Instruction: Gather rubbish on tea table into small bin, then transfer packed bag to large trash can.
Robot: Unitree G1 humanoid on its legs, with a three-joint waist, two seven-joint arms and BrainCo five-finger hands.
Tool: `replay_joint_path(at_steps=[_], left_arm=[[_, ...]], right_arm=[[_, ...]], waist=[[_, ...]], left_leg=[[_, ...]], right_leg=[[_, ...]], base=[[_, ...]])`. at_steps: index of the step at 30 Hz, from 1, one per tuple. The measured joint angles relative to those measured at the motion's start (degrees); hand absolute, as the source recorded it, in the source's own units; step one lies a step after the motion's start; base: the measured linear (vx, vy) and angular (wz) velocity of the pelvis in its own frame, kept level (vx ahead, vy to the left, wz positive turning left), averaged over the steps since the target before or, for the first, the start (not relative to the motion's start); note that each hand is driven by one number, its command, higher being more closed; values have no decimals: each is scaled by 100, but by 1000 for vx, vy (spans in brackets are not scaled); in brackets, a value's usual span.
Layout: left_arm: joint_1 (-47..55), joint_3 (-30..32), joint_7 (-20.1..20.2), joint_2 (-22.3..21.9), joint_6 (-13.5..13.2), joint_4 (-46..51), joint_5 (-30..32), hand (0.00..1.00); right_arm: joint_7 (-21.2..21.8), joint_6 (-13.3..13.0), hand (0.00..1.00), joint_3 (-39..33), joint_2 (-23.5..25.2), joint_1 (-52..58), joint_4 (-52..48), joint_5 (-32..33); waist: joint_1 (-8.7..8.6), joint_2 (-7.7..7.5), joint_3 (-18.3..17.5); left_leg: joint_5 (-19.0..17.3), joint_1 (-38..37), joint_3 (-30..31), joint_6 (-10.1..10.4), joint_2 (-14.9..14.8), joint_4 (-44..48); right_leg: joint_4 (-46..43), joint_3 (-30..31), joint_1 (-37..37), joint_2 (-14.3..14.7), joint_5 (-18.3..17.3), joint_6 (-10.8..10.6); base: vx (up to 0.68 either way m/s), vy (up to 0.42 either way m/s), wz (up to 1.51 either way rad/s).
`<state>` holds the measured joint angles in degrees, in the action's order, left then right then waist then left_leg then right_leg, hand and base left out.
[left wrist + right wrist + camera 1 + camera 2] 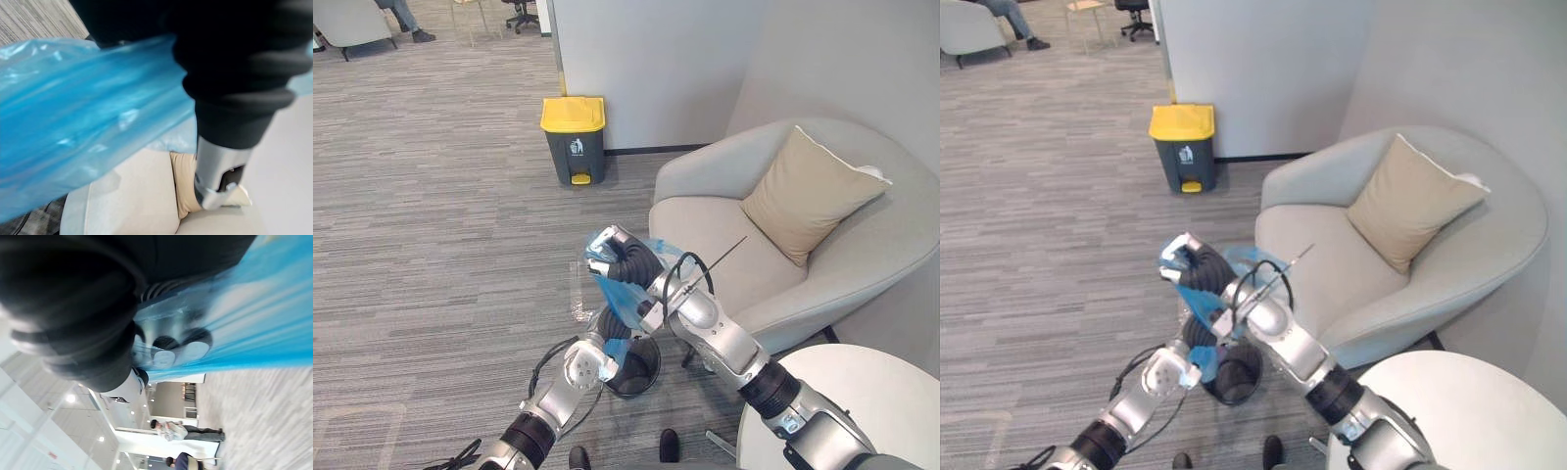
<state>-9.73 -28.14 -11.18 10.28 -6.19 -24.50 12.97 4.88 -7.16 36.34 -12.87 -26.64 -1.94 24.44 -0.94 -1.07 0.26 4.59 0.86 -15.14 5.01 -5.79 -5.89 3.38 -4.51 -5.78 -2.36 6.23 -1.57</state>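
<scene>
**Right hand** (610, 257) – Raised above the floor, between the armchair (724, 245) and the open carpet. Its fingers (166, 357) are curled tight round the gathered top of the blue bag (625, 299). In the right wrist view the dark fingertips show through the plastic wrapped over them.

**Left hand** (607, 343) – Low, just above the small bin (646, 377) and against the lower part of the bag. A scrap of blue plastic shows beside it. It cannot be told whether the fingers close on the plastic or only lie against it.

**Blue bag** – Hangs stretched from the right hand down towards the mouth of the small bin. The film is translucent, but what is in it cannot be made out.

**Small bin** – Black mesh, upright on the carpet at the front edge of the armchair, directly under the bag. Its inside is dark – contents cannot be told.

**Large trash can** (574, 147) – Grey body, yellow lid down, standing against the wall well apart from both hands.

**Surroundings** – A beige cushion (808, 191) leans in the armchair. The white round table (852, 392) is beside the right arm.
</scene>
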Motion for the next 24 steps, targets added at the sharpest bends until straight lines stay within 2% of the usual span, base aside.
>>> replay_joint_path(at_steps=[4, 5, 14, 18, 24], left_arm=[[-188, 2, -132, 5, 60, -208, 129, 0], [-269, -2, -210, -16, 116, -278, 206, 100], [-488, 189, -899, -169, 446, -358, 607, 100], [-534, 393, -1113, -254, 449, -365, 601, 100], [-531, 644, -1226, -335, 472, -392, 477, 100]], right_arm=[[-55, 5, 100, 5, 165, -6, 0, 315], [-55, 6, 100, 101, 181, -84, 0, 456], [-99, 4, 100, 288, 439, -251, -31, 837], [-100, 2, 100, 333, 435, -246, -231, 948], [-93, -24, 100, 330, 436, 50, -516, 999]], waist=[[-1, -51, -45], [-3, -54, -46], [-15, -55, -47], [-73, -54, -47], [-132, -55, -47]], left_leg=[[9, -11, -19, 15, -27, 1], [12, -15, -29, 20, -35, 1], [4, -43, -161, 62, -75, 0], [1, -43, -172, 66, -79, 0], [-13, -40, -182, 82, -77, 0]], right_leg=[[1, 16, 0, 39, 10, 14], [4, 25, 0, 44, 15, 21], [85, 147, -3, 94, 72, 66], [92, 159, -9, 99, 72, 66], [101, 173, -16, 96, 65, 57]], base=[[2, -5, -2], [1, -6, -4], [3, -1, -8], [2, 1, -1], [0, 0, 0]])
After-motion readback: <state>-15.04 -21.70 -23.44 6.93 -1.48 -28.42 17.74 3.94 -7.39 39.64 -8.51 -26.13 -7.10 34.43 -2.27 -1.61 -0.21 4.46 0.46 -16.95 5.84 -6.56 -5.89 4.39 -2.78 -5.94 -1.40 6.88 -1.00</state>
